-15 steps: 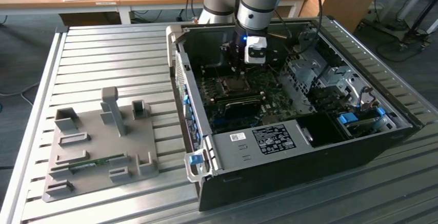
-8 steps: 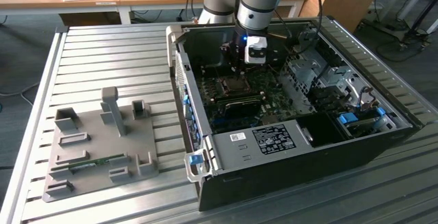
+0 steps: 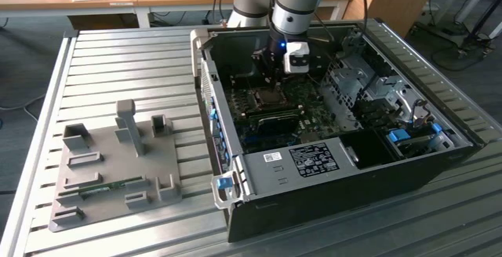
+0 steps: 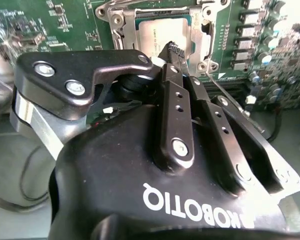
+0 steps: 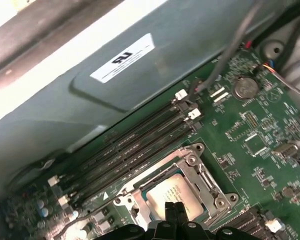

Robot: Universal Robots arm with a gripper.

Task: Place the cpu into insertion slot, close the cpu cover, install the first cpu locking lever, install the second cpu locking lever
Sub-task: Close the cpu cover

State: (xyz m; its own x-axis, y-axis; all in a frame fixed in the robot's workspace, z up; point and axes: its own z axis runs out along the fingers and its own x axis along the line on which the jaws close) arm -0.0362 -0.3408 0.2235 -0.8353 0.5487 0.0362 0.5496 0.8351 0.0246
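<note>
Currently, the pincer is closed and empty, tips together over the cpu, probably forming 1 narrow pushing tip. The cpu sits seated in the board; the cover appears flat around it.

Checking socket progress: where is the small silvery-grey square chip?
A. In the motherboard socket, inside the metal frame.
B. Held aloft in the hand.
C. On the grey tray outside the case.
A: in the first wrist view the silvery-grey square cpu sits in the socket, ringed by the thin metal cpu cover, under the black hand.
</note>
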